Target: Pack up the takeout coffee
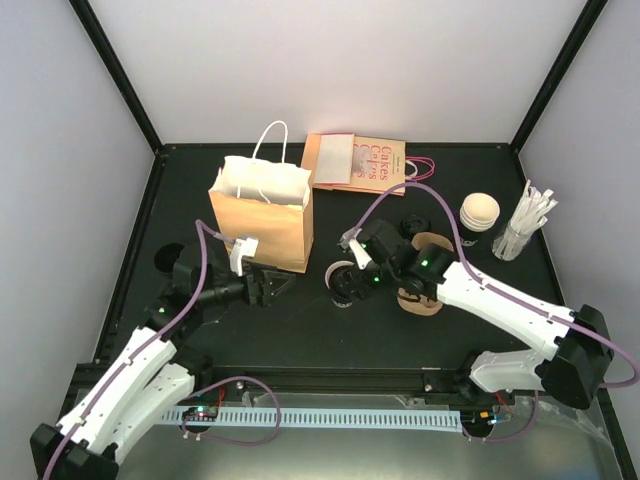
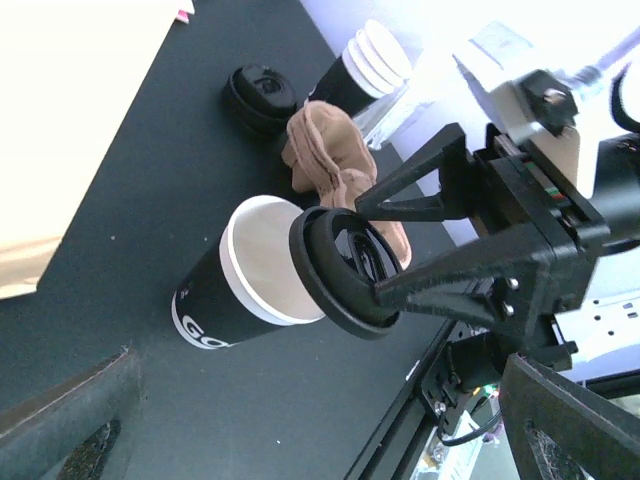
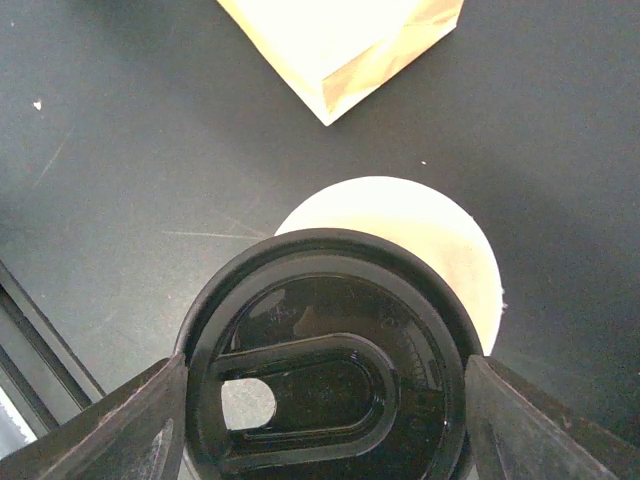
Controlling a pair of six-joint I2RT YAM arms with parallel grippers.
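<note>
The takeout coffee cup (image 2: 222, 305) is black with a cream inside and stands uncovered on the dark table, right of the paper bag (image 1: 262, 215). My right gripper (image 3: 325, 405) is shut on its round black lid (image 3: 330, 300). The lid (image 2: 340, 275) hangs at the cup's mouth, off to one side, so part of the cream inside (image 3: 440, 250) still shows. The cup (image 1: 343, 282) sits under the right gripper (image 1: 357, 262). My left gripper (image 1: 277, 289) is open and holds nothing, high above the table by the bag's near side and facing the cup.
A brown pulp carrier (image 1: 425, 280) lies just right of the cup, with a spare black lid (image 1: 413, 224) behind it. A stack of cups (image 1: 480, 213) and wrapped straws (image 1: 525, 225) stand at the right. A flat printed bag (image 1: 358, 162) lies at the back.
</note>
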